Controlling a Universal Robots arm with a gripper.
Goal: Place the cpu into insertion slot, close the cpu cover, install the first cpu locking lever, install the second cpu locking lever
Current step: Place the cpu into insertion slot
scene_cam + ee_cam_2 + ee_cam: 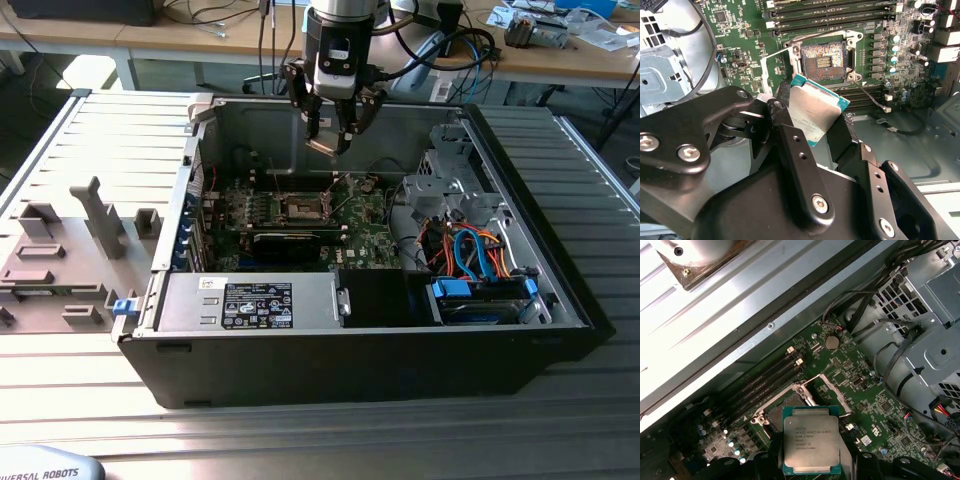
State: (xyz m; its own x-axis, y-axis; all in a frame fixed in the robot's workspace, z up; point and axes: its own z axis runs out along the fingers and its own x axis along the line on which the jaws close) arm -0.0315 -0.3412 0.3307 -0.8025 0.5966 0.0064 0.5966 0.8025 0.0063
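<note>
My gripper (328,140) hangs inside the open computer case, above the motherboard and shut on the cpu (322,147). In both wrist views the cpu (816,112) (811,444) is a square chip with a silver top and a teal edge, pinched between black fingers (785,125). Below it lies the insertion slot (823,55) (303,207), a dark square in a silver rim, uncovered. In the first wrist view the chip hides part of the slot (778,413). The silver cpu cover (826,386) stands swung open at the slot's edge. The chip is clear of the slot.
The black case wall (350,365) and the grey back wall (260,130) ring the board. A drive cage (455,185) and coloured cables (475,255) sit at the exterior view's right, and a power supply (255,303) is in front. Grey fixture blocks (100,215) stand at the exterior view's left.
</note>
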